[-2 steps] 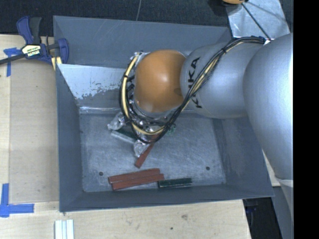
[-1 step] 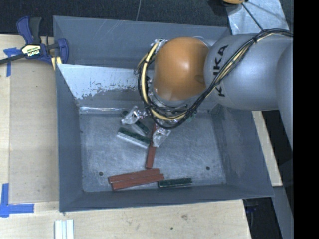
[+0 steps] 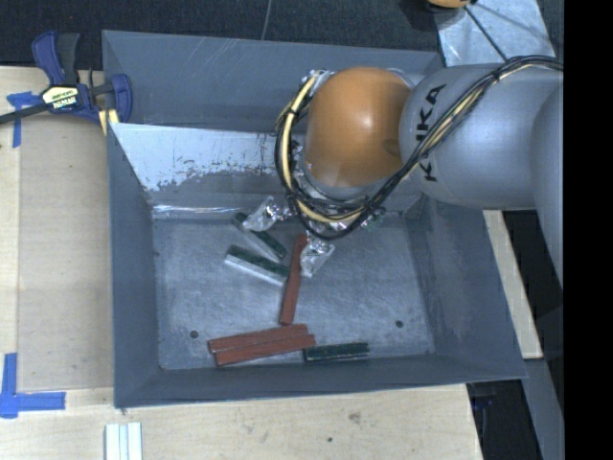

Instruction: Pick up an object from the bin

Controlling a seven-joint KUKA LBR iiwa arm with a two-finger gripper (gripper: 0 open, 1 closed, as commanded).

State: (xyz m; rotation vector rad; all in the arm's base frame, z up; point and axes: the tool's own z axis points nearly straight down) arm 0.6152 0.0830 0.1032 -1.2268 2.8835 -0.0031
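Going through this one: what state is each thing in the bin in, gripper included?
gripper: open, fingers apart, low in the bin.
single red-brown stick: lying flat, far end beside the gripper.
pair of red-brown sticks: lying flat, side by side, by the front wall.
dark green stick: lying flat, at the pair's right end.
grey-green pieces: lying flat, beside the gripper.

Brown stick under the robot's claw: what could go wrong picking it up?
The gripper sits over the upper end of the brown stick, so lifted from there it might swing or slip. The grey and dark green pieces just beside it could get nudged or caught. The stick's lower end reaches the brown blocks, which might shift.
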